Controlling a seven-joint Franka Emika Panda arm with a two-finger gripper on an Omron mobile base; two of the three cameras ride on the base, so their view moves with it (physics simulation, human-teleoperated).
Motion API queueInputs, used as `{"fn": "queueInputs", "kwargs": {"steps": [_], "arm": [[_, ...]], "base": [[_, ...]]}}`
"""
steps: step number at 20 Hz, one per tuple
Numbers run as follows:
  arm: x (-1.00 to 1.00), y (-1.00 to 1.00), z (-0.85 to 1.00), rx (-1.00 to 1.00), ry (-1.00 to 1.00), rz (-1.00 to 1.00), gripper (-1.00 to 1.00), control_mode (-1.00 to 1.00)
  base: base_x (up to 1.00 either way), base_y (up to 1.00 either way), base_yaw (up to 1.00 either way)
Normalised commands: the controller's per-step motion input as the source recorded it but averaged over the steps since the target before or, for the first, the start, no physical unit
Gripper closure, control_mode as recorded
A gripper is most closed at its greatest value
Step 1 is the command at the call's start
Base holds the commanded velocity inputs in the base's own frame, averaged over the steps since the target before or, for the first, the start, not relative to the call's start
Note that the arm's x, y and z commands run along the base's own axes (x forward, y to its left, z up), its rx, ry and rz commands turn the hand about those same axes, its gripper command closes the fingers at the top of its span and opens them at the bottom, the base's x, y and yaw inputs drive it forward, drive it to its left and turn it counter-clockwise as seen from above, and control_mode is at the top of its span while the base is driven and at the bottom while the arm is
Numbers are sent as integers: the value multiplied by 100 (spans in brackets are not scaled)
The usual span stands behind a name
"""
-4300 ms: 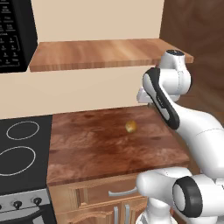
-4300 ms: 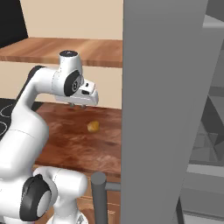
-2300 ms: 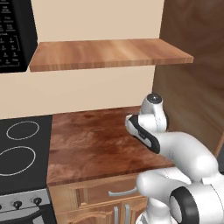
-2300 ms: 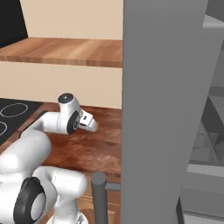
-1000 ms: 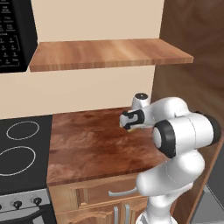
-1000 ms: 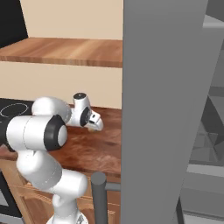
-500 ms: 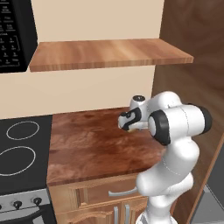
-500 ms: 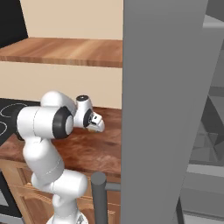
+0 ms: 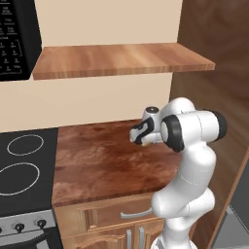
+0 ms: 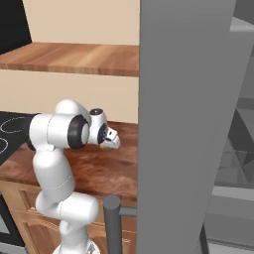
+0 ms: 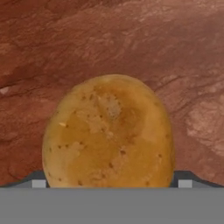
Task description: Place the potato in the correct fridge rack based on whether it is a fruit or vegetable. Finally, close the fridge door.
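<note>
Potato (image 11: pixel 108 133) sits on the wooden bench (image 9: pixel 97 160), right in front of my gripper (image 11: pixel 109 183) and between its fingertips, which stand wide apart on either side without clamping it. From the left base view my gripper (image 9: pixel 138 141) is low over the bench near its back right part, beside the tall wooden panel (image 9: pixel 214 97). In the right base view the grey fridge door (image 10: pixel 183 124) stands open to the right, with a shelf (image 10: pixel 74 58) on the wall above the bench.
</note>
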Motion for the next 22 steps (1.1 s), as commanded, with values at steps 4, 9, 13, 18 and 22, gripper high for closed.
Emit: {"fn": "queueInputs", "kwargs": {"steps": [4,9,13,18,22], "arm": [[30,0,-18,0,0,0,-100,-100],[16,0,-26,0,0,0,100,-100],[0,0,0,0,0,0,100,-100],[-15,0,1,0,-3,0,100,-100],[-66,4,48,0,-11,0,100,-100]], "base": [[0,0,0],[0,0,0],[0,0,0],[0,0,0],[0,0,0]]}}
